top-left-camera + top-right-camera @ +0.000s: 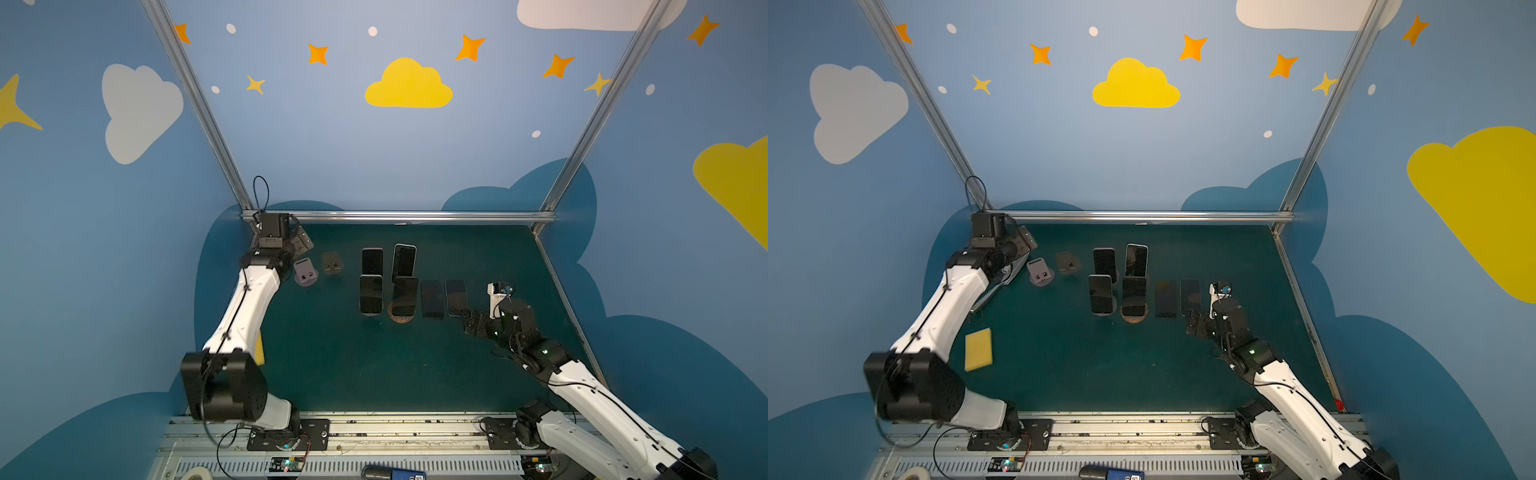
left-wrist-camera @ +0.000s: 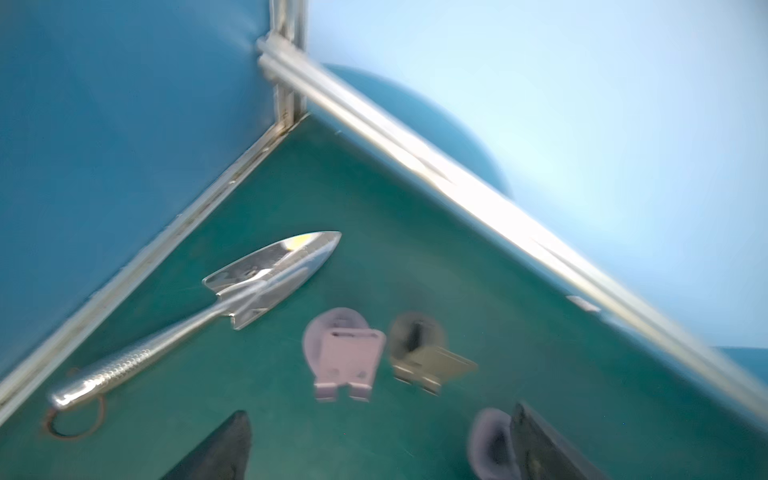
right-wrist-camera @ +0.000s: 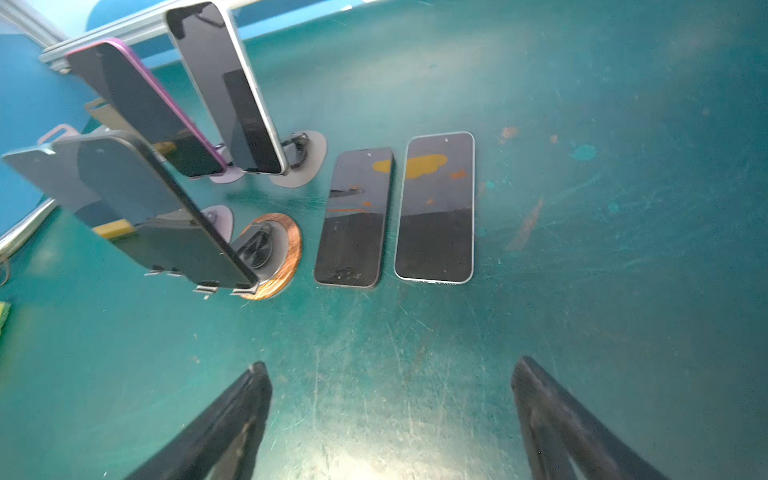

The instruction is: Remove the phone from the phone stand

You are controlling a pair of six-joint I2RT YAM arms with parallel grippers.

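**Position.** The phone (image 3: 166, 208) judged to be the target is propped on the wood-rimmed stand (image 3: 286, 253), front row, near the centre of the worktop (image 1: 332, 374). Three neighbours (image 1: 371, 293) are propped at its 9, 11 and 12 o'clock. Two flat phones (image 3: 353, 216) are laid at its 3 o'clock.

**Pincers.** The right pincer (image 3: 390, 363) is held at the phone's 4 o'clock, jaws spread wide, nothing gripped. The left pincer (image 2: 380, 409) is likewise spread and empty over the 10 o'clock corner, well apart from the phone.

**Hazards.**
- The flat phones could be scraped or shoved if the approach is made low across them.
- The 9 o'clock neighbour could be toppled by a wide jaw.
- The stand could be dragged up if the phone's lower edge is caught by the cradle lips.

**Views.** The lips and the phone's lean are shown only in the right wrist view. The trowel (image 2: 249, 291) is shown plainly only in the left wrist view, though blurred. The sponge (image 1: 978, 349) is seen whole only in a top view.
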